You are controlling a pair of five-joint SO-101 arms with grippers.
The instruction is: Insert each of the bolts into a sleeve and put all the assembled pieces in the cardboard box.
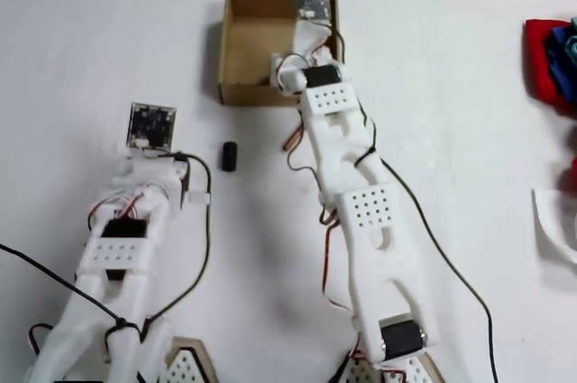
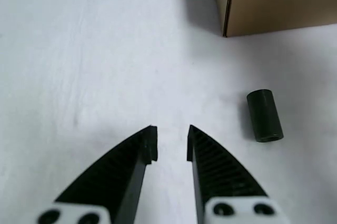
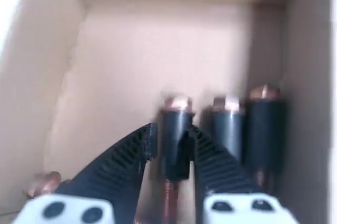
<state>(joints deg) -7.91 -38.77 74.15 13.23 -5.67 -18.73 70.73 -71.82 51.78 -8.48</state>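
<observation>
Right gripper is seen inside the box, jaws clamped on an assembly; two more assemblies are noted just beside it, along the wall. Left gripper is held over the table, jaws slightly apart and holding nothing. A loose sleeve is found lying off to one side of them, near the box corner.

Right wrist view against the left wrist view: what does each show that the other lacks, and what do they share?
Right wrist view: the inside of the cardboard box, where the right gripper has its fingers shut on one assembled piece, beside two other assembled pieces. Left wrist view: the left gripper, fingers open over the white table, and a lone black sleeve lying on it, apart from the box. Shared: the cardboard box, seen from inside in one and as an outer corner in the other.
</observation>
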